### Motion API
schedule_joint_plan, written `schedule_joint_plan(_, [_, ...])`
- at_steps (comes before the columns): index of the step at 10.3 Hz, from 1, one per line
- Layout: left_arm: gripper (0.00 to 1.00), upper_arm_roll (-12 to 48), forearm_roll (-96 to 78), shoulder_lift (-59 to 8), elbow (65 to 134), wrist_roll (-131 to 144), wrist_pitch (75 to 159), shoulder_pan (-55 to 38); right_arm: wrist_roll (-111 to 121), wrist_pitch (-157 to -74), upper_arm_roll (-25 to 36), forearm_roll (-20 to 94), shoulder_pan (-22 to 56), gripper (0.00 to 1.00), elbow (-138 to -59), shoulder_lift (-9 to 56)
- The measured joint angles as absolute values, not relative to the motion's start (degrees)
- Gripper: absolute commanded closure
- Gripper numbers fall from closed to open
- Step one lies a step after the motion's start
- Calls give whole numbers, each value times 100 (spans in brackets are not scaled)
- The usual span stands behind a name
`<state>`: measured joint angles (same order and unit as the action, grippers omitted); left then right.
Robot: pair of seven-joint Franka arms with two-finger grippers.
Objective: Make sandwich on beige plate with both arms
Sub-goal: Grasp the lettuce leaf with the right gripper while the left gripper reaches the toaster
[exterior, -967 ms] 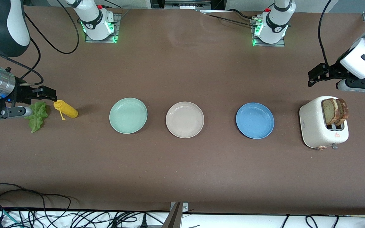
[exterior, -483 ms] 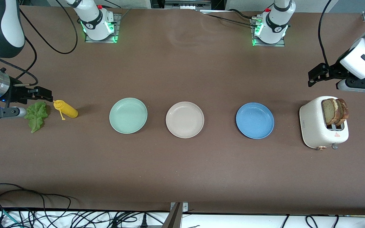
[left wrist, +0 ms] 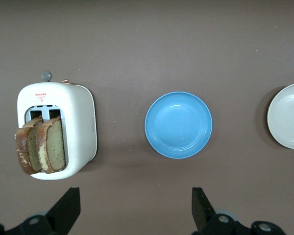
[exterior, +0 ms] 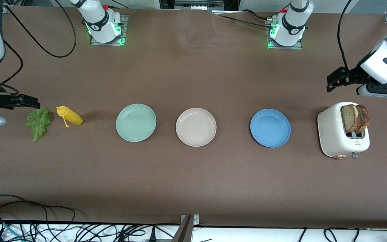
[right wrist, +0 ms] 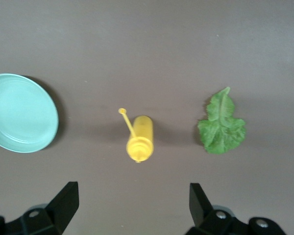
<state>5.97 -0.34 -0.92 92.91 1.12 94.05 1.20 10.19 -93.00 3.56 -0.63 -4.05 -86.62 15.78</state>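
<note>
Sandwich not yet begun; the beige plate [exterior: 196, 127] lies bare.

Both bread slices [exterior: 354, 118] stand in the toaster [exterior: 339, 134], at the plate's 3 o'clock; the lettuce leaf [exterior: 38, 122] lies at 9 o'clock. The left gripper [left wrist: 136, 211] hangs over the counter [exterior: 193, 181] beside the toaster, the right gripper [right wrist: 132, 208] by the mustard bottle [exterior: 69, 116], fingers released, empty.

Two white robot arms with black joints rise from bases at the twelve o'clock edge of the bench and reach out to its two ends. The right arm sits at the nine o'clock edge of the front view, its wrist bent down, and the right gripper [exterior: 29, 101] points almost straight down, held up above the bench with its fingers [right wrist: 66, 203] spread wide, holding nothing. The left arm (at the three o'clock edge) bends down, and the left gripper [exterior: 335, 80] points straight down, fingers [left wrist: 68, 208] likewise wide apart and holding nothing.
</note>
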Motion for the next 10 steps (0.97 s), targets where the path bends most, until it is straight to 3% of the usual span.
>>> schedule_joint_plan(5, [0,595,-34,-93,9291,112,9405,122,1917,-9807,379,-114,-1318,0,-8716,2281])
schedule_joint_plan(10, [0,516,2,-284,9328,-21,9375,447,1317,-9582,243,-215,-739,0,-8664,1910])
